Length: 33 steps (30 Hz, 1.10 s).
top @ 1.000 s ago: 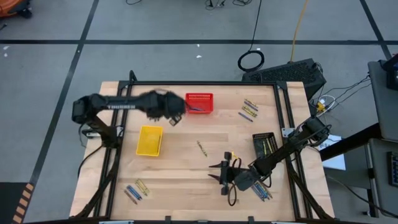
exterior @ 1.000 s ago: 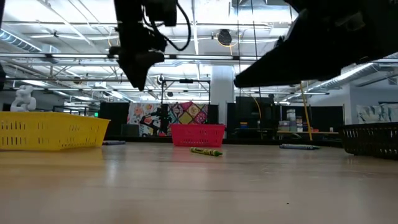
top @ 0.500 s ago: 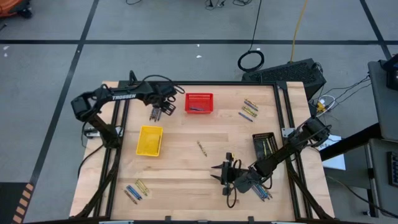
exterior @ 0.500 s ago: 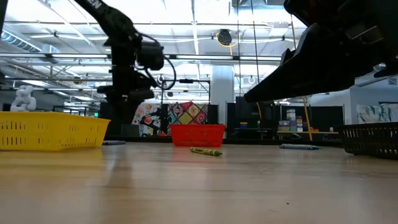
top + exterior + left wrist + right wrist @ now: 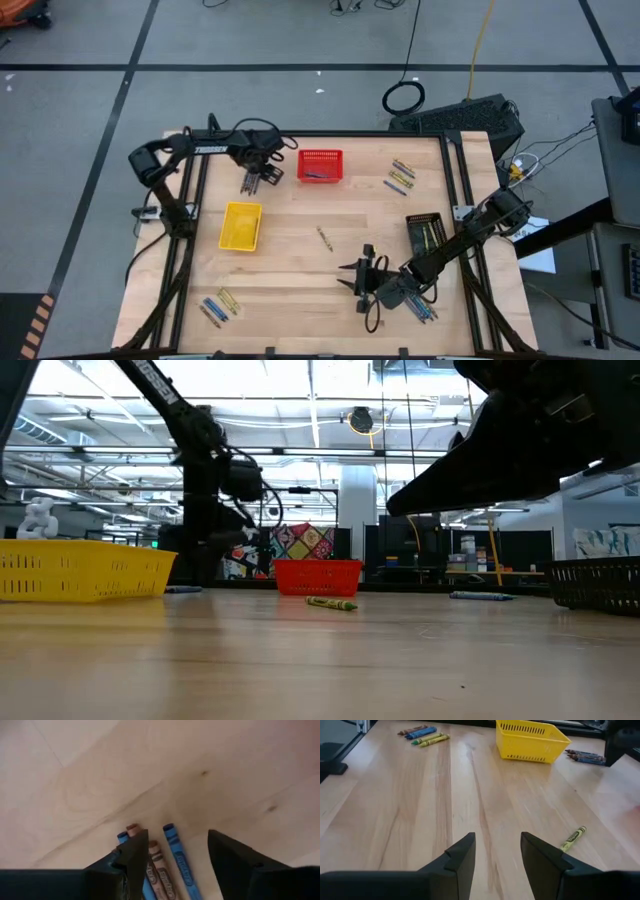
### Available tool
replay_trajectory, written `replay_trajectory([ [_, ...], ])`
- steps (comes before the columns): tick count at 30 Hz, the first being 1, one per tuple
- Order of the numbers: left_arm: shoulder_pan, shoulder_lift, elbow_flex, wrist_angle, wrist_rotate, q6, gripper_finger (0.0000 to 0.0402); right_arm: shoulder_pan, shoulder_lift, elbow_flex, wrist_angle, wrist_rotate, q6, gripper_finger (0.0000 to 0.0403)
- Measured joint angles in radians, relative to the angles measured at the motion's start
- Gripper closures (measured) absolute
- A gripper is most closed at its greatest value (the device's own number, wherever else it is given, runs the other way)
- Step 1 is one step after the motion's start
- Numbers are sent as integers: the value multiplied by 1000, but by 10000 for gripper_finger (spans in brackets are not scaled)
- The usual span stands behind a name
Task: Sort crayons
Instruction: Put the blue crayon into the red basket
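Note:
My left gripper (image 5: 255, 176) is open, pointing down, low over a small cluster of crayons (image 5: 257, 183) at the table's far left, beside the red basket (image 5: 320, 166). In the left wrist view its fingers (image 5: 177, 835) stand on either side of a blue crayon (image 5: 176, 857). A brown crayon (image 5: 154, 862) and another blue one (image 5: 122, 837) lie partly under one finger; whether it touches them, I cannot tell. My right gripper (image 5: 347, 277) is open and empty at the near middle. A single yellow-green crayon (image 5: 324, 238) lies flat at the table's middle and also shows in the right wrist view (image 5: 573, 838).
A yellow basket (image 5: 240, 225) stands at the left and a black basket (image 5: 424, 234) at the right. More crayon clusters lie at the far right (image 5: 400, 176), near left (image 5: 216, 305) and near right (image 5: 421, 311). Bare wood lies between the baskets.
My left gripper has gone down from well above the table toward the crayon cluster at the far left, shifting a little toward the table's left edge, away from the red basket. The crayons have not moved.

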Motion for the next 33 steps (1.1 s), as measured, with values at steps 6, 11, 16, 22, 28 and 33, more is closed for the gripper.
replay_trajectory([
  [6, 2, 40, 4, 13, 6, 18, 208, 0, 0, 0, 21, -1, -8, 261],
  [11, 5, 42, 3, 24, 20, 35, 208, 0, 0, 0, 23, -1, -8, 261],
  [16, 9, 43, 3, 25, 33, 37, 210, 0, 0, 0, 23, -1, -8, 261],
  [22, 22, 43, 2, 36, 55, 38, 257, 0, 0, 0, 23, -1, -8, 261],
  [28, 29, 44, 1, 56, 78, 41, 316, 0, 0, 0, 22, 2, -23, 261],
  [33, 29, 44, 0, 75, 81, 56, 356, 6, -50, 0, -61, 23, -24, 261],
])
